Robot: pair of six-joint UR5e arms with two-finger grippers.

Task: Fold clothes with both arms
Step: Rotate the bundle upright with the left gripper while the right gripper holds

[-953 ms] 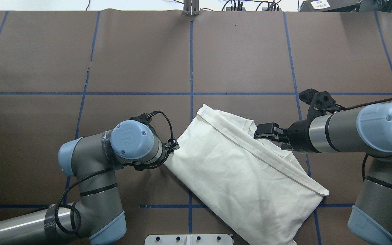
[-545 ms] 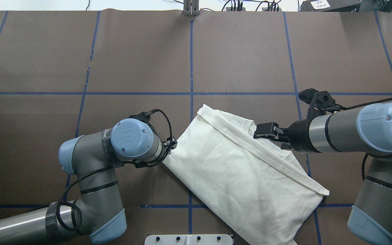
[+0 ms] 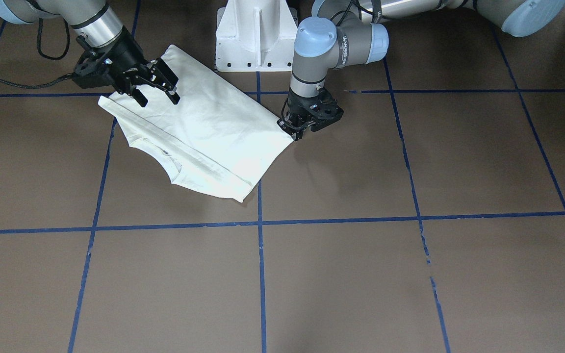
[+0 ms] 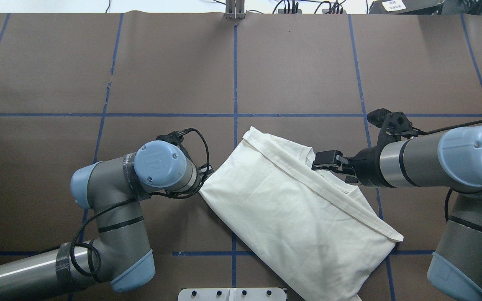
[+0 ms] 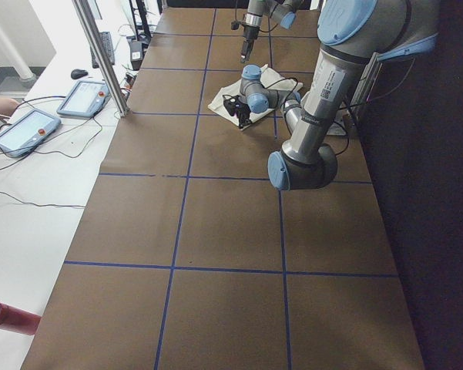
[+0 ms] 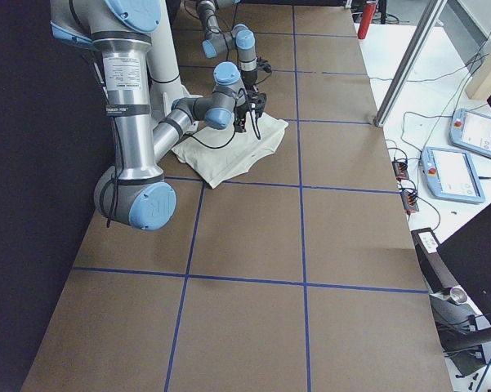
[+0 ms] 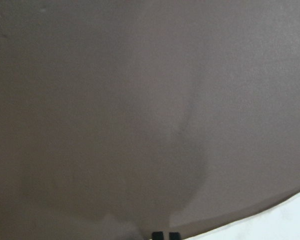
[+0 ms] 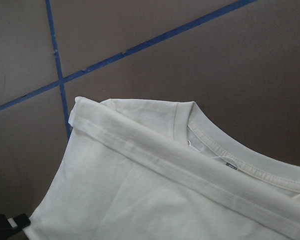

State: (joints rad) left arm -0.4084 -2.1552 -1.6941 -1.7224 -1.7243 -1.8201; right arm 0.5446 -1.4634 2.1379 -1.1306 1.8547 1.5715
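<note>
Shirt (image 4: 299,217) lies folded, skewed, on the bench (image 4: 174,62) by the base (image 3: 255,34). Left end effector (image 3: 296,131) pinches its side corner; right end effector (image 3: 157,97) hovers spread above the neckline (image 8: 224,149).

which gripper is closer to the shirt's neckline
Right. The right gripper hovers open just above the ribbed neckline, while the left gripper is down at the far corner of the folded shirt, well away from the neckline.
</note>
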